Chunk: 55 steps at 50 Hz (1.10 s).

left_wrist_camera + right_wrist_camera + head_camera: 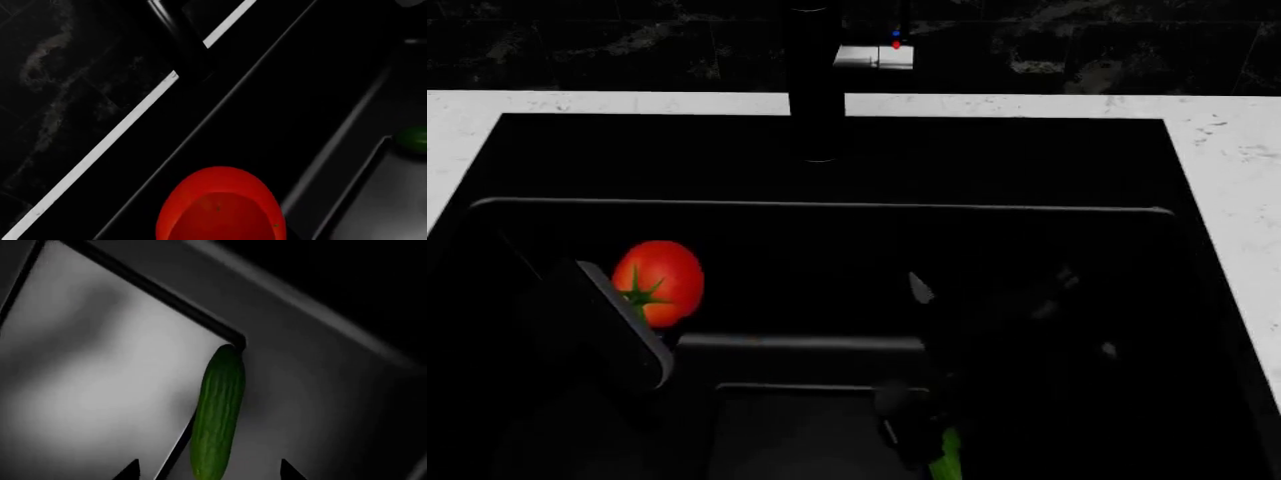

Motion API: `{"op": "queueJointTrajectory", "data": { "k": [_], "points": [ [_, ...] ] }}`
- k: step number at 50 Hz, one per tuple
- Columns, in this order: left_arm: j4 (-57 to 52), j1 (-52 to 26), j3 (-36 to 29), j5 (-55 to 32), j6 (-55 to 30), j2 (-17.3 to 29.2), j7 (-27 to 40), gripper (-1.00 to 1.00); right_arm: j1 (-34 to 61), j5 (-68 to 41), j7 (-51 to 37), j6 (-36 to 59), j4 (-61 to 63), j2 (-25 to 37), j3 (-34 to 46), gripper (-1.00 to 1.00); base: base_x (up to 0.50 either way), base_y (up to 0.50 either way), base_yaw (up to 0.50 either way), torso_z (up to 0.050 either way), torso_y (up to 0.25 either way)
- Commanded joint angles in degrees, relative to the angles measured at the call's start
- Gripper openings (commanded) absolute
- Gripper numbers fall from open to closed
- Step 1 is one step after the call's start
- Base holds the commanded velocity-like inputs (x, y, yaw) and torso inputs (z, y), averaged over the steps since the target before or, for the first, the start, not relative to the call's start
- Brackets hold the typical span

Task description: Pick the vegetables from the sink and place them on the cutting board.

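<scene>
The cucumber lies in the sink (481, 160); whether the tomato is already picked up I cannot tell; no cutting board shows in any view. The tomato (658, 282) is at the basin's left side, stem turned toward the robot, with the left arm's dark bulk just beside it. The left wrist camera looks across the sink toward the faucet and wall, with the tomato close in view. The left jaws are out of sight there and too dark in the head view, so I cannot tell their state.

The cucumber (217, 415) lies along a raised edge of the floor. The right gripper (208, 471) straddles its near end, tips apart either side: open, not yet gripping.

No readable writing or brand; the faucet (817, 80) carries only a red and blue mark.
</scene>
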State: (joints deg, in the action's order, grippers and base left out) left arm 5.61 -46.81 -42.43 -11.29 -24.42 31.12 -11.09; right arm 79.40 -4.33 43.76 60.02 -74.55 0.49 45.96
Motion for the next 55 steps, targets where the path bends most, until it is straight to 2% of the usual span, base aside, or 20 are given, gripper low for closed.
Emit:
{"op": "queueJointTrajectory", "data": {
  "k": [1,5,9,16,36,55],
  "points": [
    [-0.76,0.47,0.69,-3.22,-0.62,0.09,1.67,-1.0,-2.8,0.47,-6.25,-3.97,-0.44,-0.46,-1.02,1.0,0.0,0.0,0.0,0.0,0.0],
    [-0.26,0.92,0.74,-3.24,-0.01,0.12,1.76,-1.0,-3.52,-1.13,-10.42,-6.55,-0.44,-0.47,-1.3,1.0,0.0,0.0,0.0,0.0,0.0],
    [-0.4,1.26,0.9,-3.46,-0.01,0.27,1.88,-1.0,-4.31,-5.23,-12.26,-8.05,-0.44,-0.48,1.84,1.0,0.0,0.0,0.0,0.0,0.0],
    [-1.22,1.4,0.81,-3.62,-0.86,0.55,1.96,-1.0,-6.14,-8.06,-12.03,-10.35,-0.44,-0.48,2.2,1.0,0.0,0.0,0.0,0.0,0.0],
    [-1.71,1.19,-0.08,-3.46,-2.12,0.14,1.86,-1.0,-10.39,3.24,-11.31,-11.61,-0.44,1.12,-12.18,1.0,0.0,0.0,0.0,0.0,0.001],
    [0.09,1.99,-0.37,-3.28,-0.78,-0.34,2.07,-1.0,-14.59,4.09,-13.02,-14.29,-0.44,1.67,-17.67,1.0,0.0,0.0,0.0,0.0,0.0]
  ]
}}
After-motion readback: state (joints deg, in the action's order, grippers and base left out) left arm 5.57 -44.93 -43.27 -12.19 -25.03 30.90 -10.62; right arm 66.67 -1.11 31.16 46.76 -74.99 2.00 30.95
